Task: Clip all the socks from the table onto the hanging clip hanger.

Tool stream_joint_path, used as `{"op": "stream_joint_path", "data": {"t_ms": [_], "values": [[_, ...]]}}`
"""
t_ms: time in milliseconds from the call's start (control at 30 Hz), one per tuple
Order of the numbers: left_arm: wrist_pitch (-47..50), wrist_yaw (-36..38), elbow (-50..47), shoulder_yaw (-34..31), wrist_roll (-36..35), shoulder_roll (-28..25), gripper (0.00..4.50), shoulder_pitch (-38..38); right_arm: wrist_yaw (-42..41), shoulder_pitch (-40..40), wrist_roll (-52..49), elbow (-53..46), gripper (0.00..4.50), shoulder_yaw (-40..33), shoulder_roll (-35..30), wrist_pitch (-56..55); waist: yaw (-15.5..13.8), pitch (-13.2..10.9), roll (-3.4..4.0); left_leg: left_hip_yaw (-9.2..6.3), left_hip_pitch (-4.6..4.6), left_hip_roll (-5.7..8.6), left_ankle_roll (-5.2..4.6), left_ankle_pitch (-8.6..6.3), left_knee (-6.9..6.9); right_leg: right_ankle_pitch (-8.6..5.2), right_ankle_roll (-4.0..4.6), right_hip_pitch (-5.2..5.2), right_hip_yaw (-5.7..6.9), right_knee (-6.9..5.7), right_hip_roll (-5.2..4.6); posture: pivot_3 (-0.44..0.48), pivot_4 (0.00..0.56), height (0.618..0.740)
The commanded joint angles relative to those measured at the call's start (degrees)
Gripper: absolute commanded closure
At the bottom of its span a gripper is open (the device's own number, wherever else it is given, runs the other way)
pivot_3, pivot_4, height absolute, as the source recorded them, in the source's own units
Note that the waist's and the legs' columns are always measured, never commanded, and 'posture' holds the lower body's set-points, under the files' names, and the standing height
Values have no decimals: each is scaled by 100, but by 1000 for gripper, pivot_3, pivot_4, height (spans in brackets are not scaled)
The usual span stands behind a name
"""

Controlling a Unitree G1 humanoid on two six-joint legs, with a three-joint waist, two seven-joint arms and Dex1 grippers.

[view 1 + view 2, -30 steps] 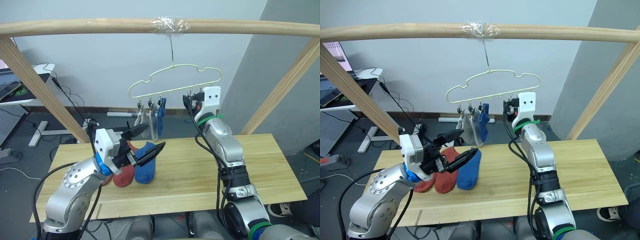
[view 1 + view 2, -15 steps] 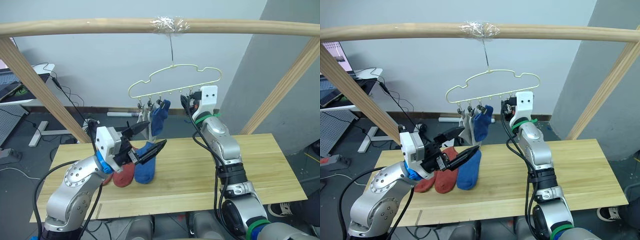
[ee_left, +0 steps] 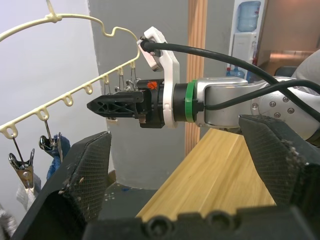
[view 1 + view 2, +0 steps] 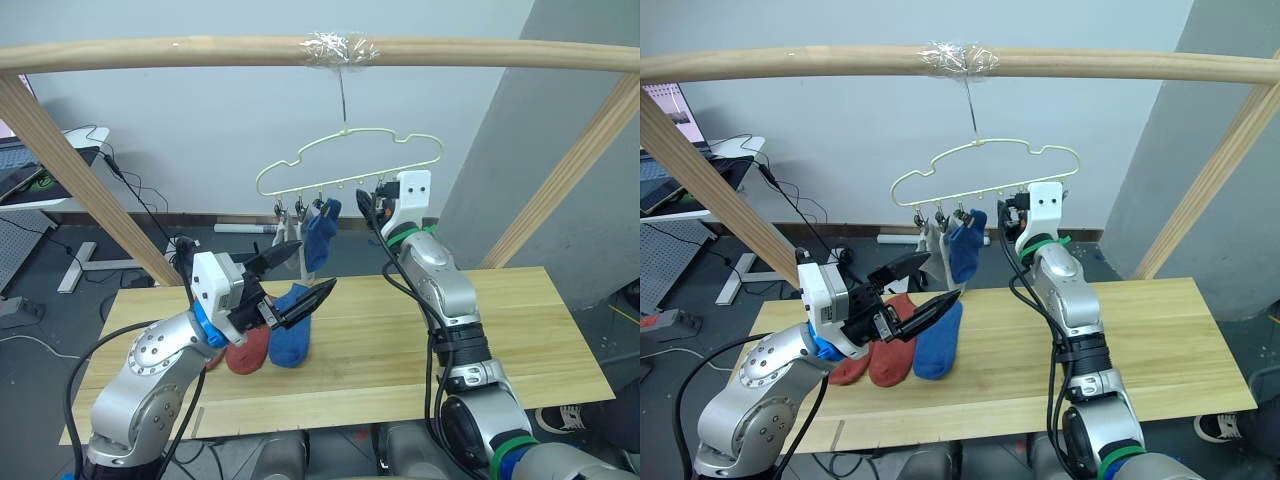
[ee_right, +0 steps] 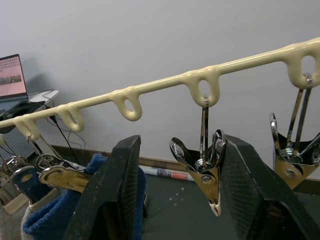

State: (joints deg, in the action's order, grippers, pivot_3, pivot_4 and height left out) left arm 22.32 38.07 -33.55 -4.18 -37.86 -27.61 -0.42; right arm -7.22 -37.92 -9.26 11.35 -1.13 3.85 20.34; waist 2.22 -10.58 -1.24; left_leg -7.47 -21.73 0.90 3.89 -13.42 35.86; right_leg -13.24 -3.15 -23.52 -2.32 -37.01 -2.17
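The pale-yellow clip hanger [image 4: 350, 160] hangs by its hook from the taped pole. Two light grey socks [image 4: 284, 238] and a blue sock [image 4: 320, 228] are clipped at its left end. On the table [image 4: 520, 330] lie a blue sock [image 4: 290, 338] and two rust-red socks [image 4: 892, 352], side by side. My left gripper [image 4: 310, 272] hovers open above those socks, empty. My right gripper [image 4: 368, 205] is raised to the hanger's right clips. In the right wrist view a metal clip [image 5: 202, 170] hangs between its open fingers [image 5: 107, 200].
A round wooden pole frame [image 4: 200, 50] spans overhead, with slanted legs at both table ends. A desk with a laptop [image 4: 40, 170] stands on the floor behind at the left. Cables trail across the floor behind the table.
My right gripper has shifted slightly left along the hanger's clips. The clipped blue sock has swung and bunched upward. My left gripper has barely moved.
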Motion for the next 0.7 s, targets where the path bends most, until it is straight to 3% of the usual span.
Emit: {"op": "stream_joint_path", "data": {"t_ms": [33, 700], "values": [[-7, -39, -235, 43, -65, 26, 0, 0, -16, -193, -95, -103, 2110, -65, 27, -183, 0, 0, 0, 0, 0, 0, 0, 0, 0, -1, 1, 0, 0, 0, 0, 39, 145, 740], [37, -66, -194, 72, -71, 42, 0, -120, -58, -187, -92, -95, 2110, 50, 28, -139, 0, 0, 1, 1, -1, -2, 0, 0, -2, -6, 7, -2, 0, 1, 1, 36, 143, 740]]}}
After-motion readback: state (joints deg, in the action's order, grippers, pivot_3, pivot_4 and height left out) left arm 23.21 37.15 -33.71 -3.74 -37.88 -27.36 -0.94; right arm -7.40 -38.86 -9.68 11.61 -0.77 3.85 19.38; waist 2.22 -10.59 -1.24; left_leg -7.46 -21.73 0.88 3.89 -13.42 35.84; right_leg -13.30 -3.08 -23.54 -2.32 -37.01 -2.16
